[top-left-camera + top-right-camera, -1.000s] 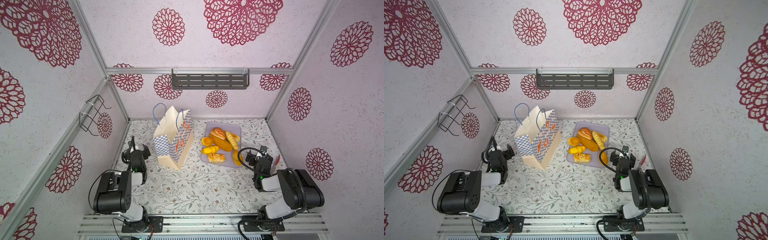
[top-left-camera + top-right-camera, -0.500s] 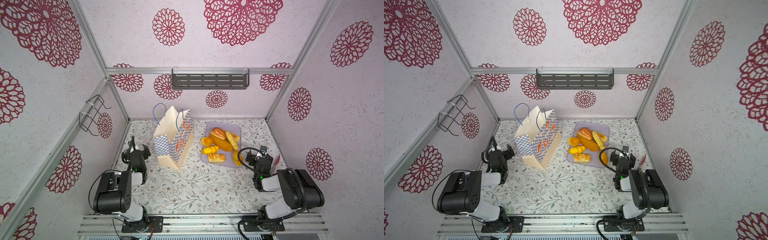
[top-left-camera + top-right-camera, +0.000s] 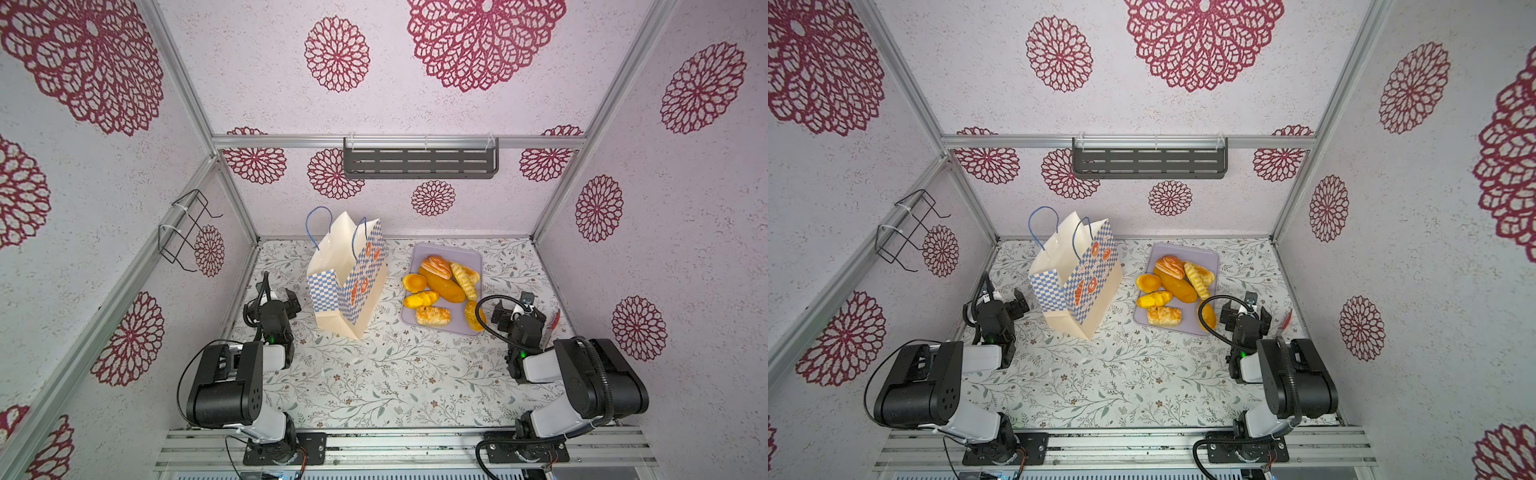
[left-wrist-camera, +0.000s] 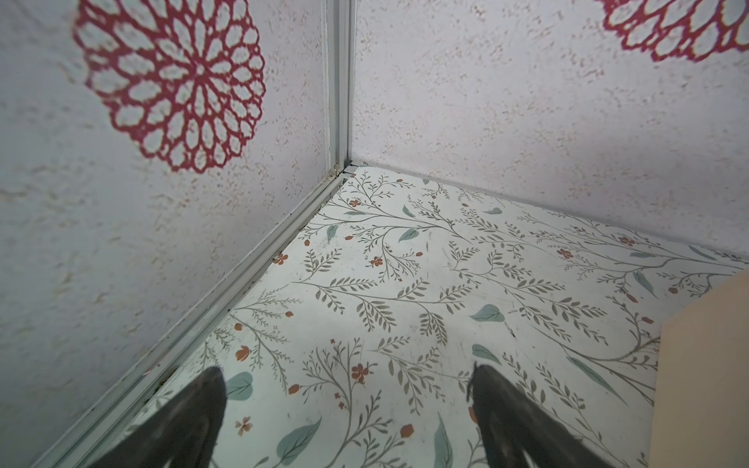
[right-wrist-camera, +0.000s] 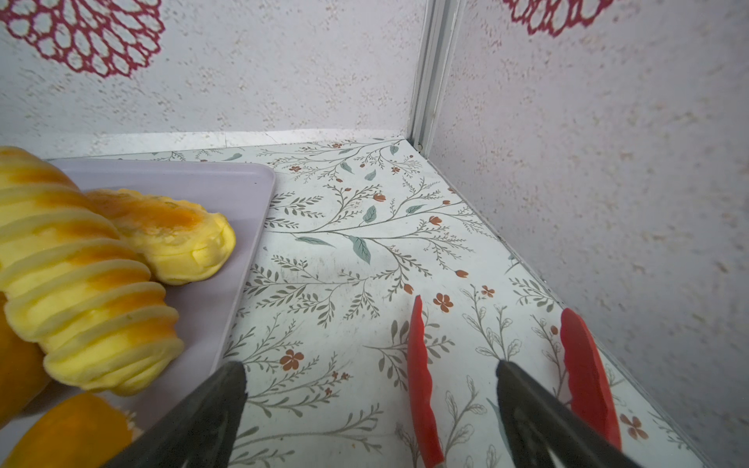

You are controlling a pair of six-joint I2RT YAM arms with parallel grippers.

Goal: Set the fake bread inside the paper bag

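Nothing has visibly moved since a second ago; both arms stay folded low at the near side of the table. The paper bag stands upright and open on the left half, handles up. Its inside is only partly visible, and no bread shows there. The bread lies on a lilac tray to the bag's right, well apart from it. One piece at the tray's near corner is partly hidden behind a black cable. The left gripper is spread wide over bare table, with only a cream edge of the bag showing beside it. The right gripper is also spread wide and holds nothing, just beside the tray. A red tool with two arms lies under it, cut off by the frame edge and hard to identify.
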